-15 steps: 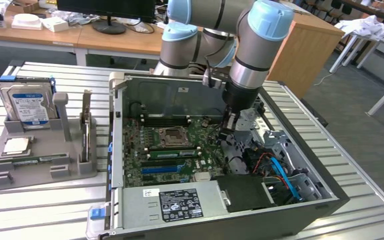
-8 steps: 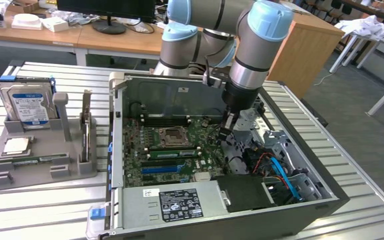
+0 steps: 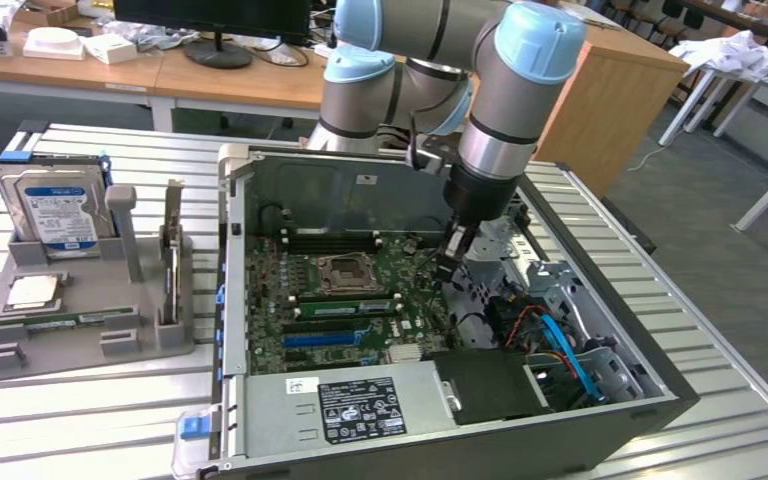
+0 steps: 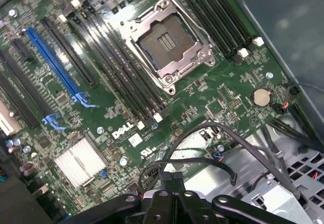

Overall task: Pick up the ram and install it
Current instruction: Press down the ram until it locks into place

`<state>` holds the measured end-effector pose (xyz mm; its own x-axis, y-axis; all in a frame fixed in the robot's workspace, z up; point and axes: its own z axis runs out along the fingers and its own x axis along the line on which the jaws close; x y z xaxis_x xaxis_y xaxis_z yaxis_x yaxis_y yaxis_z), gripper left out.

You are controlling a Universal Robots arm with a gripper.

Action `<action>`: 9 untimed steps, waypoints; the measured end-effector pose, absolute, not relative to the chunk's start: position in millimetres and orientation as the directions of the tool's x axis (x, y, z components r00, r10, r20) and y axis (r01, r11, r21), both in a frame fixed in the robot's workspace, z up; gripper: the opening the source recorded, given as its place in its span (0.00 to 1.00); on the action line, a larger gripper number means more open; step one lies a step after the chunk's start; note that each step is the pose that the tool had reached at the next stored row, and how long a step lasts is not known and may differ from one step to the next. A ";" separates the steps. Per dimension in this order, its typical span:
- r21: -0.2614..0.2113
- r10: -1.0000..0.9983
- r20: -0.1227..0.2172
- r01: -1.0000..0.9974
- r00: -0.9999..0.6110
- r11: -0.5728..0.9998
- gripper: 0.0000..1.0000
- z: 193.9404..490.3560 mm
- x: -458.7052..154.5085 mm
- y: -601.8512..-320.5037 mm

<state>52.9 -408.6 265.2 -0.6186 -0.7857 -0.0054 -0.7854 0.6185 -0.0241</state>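
Note:
The ram (image 3: 64,322) is a thin green stick lying flat in a slot of the grey holder (image 3: 91,345), on the table at the exterior view's left. My gripper (image 3: 450,266) hangs far from it, down inside the open computer case (image 3: 651,385), over the motherboard's edge on the exterior view's right. Its fingers are shut with nothing between them. In the wrist view the gripper (image 4: 171,184) sits above black cables, with the empty processor socket (image 4: 169,44) and the long black memory slots (image 4: 121,79) beyond it.
The holder also carries an upright hard drive (image 3: 57,210), a square silver processor chip (image 3: 33,292) and an upright card (image 3: 171,265). Inside the case are the power supply (image 3: 351,400), blue cables (image 3: 560,345) and a metal drive cage (image 4: 283,183).

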 end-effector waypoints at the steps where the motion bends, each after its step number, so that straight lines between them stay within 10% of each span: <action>1: -0.024 -0.780 -0.005 -0.779 -0.626 0.626 0.10 265.1 52.9 -408.6; 9: -0.024 -0.721 -0.005 -0.720 -0.693 0.693 0.10 264.0 52.9 -408.6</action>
